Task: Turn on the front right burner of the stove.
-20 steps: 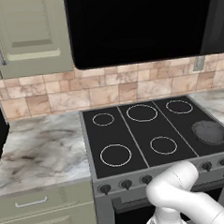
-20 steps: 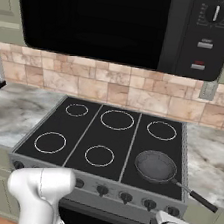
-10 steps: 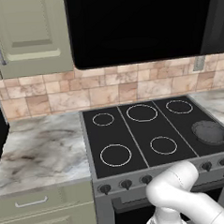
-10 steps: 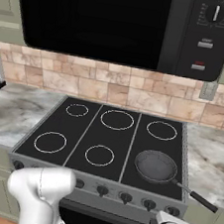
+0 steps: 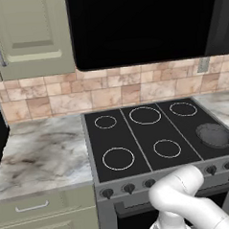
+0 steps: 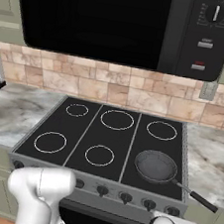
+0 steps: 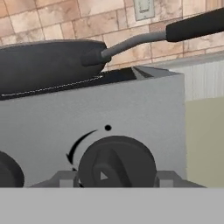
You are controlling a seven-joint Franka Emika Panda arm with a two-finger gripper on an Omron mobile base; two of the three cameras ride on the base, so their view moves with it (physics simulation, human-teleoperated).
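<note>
The stove point(image 6: 130, 142) is a black glass cooktop with white ring outlines and a row of dark knobs along its grey front. A dark round pan point(image 6: 156, 166) with a long handle sits on the front right spot and hides the front right burner under it. In the hand view the pan point(image 7: 43, 65) stands above the grey front panel, and a dark knob point(image 7: 116, 159) with a curved arrow mark is directly ahead. My gripper point(image 7: 114, 180) is open, with one fingertip on each side of that knob. In the right base view, my hand is low at the stove's right end, near the rightmost knob point(image 6: 172, 211).
A black microwave point(image 6: 121, 20) hangs above the cooktop. Marble counter point(image 5: 37, 154) lies to the left and right of the stove. The pan handle point(image 6: 195, 195) juts over the front right corner. The oven door handle point(image 5: 136, 206) runs below the knobs.
</note>
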